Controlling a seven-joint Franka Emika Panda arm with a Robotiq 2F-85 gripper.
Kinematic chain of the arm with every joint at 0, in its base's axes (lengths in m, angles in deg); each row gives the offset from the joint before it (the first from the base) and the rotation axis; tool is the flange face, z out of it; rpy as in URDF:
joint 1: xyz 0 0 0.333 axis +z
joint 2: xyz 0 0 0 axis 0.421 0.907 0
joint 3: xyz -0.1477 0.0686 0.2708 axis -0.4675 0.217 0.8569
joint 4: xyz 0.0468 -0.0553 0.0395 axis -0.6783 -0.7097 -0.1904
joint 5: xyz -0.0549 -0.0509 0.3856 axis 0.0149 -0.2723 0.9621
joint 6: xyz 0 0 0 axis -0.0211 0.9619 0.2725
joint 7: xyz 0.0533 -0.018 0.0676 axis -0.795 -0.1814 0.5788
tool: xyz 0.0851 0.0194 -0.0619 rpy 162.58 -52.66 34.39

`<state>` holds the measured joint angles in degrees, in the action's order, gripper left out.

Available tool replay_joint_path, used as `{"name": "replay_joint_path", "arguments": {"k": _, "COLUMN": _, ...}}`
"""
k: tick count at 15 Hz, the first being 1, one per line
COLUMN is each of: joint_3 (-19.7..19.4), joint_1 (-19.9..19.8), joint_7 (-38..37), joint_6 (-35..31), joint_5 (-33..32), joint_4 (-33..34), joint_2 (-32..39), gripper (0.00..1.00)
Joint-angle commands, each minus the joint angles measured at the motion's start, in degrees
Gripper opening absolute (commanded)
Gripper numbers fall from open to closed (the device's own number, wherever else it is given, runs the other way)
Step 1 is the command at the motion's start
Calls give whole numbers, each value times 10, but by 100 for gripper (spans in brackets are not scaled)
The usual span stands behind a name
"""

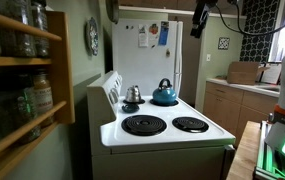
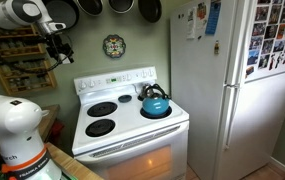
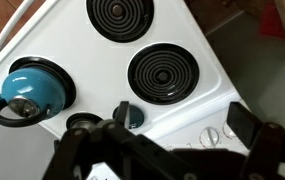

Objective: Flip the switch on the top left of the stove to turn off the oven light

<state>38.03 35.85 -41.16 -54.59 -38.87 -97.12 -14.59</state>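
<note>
Kitchen w/ white stove (image 2: 132, 128), blue kettle (image 2: 155, 105) on its front right burner. Gripper (image 2: 60, 48) hangs high over stove, fingers (image 3: 267, 140) spread, empty.

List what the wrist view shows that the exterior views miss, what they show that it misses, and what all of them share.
Wrist view only: a look down from above in which the back panel's knobs can be told apart, just past the dark claw at the bottom edge.

Exterior views only: the tall white fridge, the robot's arm up near the wall, and shelves of jars.

Shared: the white stove, the teal kettle on it, and the bare coil burners.
</note>
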Motion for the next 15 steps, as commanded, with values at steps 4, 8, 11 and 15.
{"name": "replay_joint_path", "arguments": {"k": 4, "joint_3": -2, "joint_1": 3, "joint_7": -2, "joint_6": 1, "joint_5": -2, "joint_4": 1, "joint_2": 1, "gripper": 100}}
{"name": "replay_joint_path", "arguments": {"k": 8, "joint_3": -56, "joint_1": 13, "joint_7": 23, "joint_6": -100, "joint_5": 67, "joint_4": -8, "joint_2": 41, "gripper": 100}}
{"name": "replay_joint_path", "arguments": {"k": 11, "joint_3": -93, "joint_1": 28, "joint_7": 62, "joint_6": -179, "joint_5": 141, "joint_4": -12, "joint_2": 92, "gripper": 100}}
{"name": "replay_joint_path", "arguments": {"k": 15, "joint_3": -132, "joint_1": 60, "joint_7": 130, "joint_6": -253, "joint_5": 255, "joint_4": -5, "joint_2": 184, "gripper": 100}}
